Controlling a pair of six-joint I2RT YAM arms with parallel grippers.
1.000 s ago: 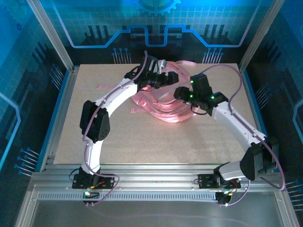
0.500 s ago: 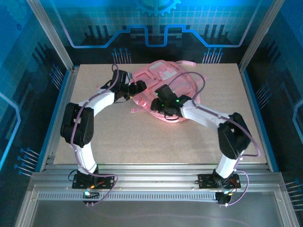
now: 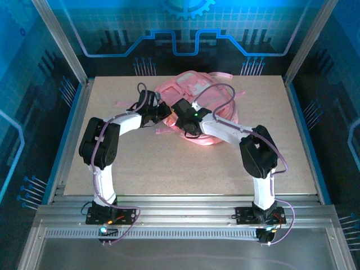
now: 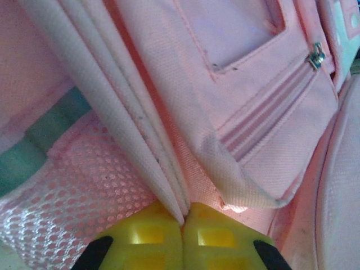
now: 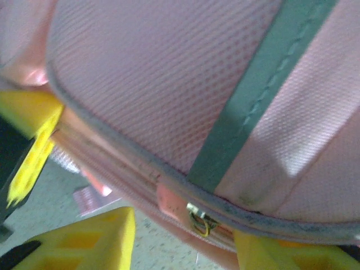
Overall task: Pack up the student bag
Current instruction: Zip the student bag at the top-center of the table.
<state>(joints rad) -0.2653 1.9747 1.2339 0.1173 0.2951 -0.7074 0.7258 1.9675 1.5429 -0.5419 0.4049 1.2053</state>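
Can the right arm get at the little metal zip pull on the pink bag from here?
Probably yes. The zip pull lies uncovered on the edge of the student bag, in the gap between the right arm's fingers, which stand apart. The bulging fabric might crowd them.

A pale, speckled tabletop (image 3: 169, 174) sits inside a frame of silver metal posts (image 3: 59, 48). Behind it and on both sides stand blue panels (image 3: 253, 28) printed with a grid, circuit lines and a gear shape. Ribbed metal rails (image 3: 185, 220) run along the near edge, with a dull grey tray (image 3: 180, 254) below them. The light is cool and bluish.
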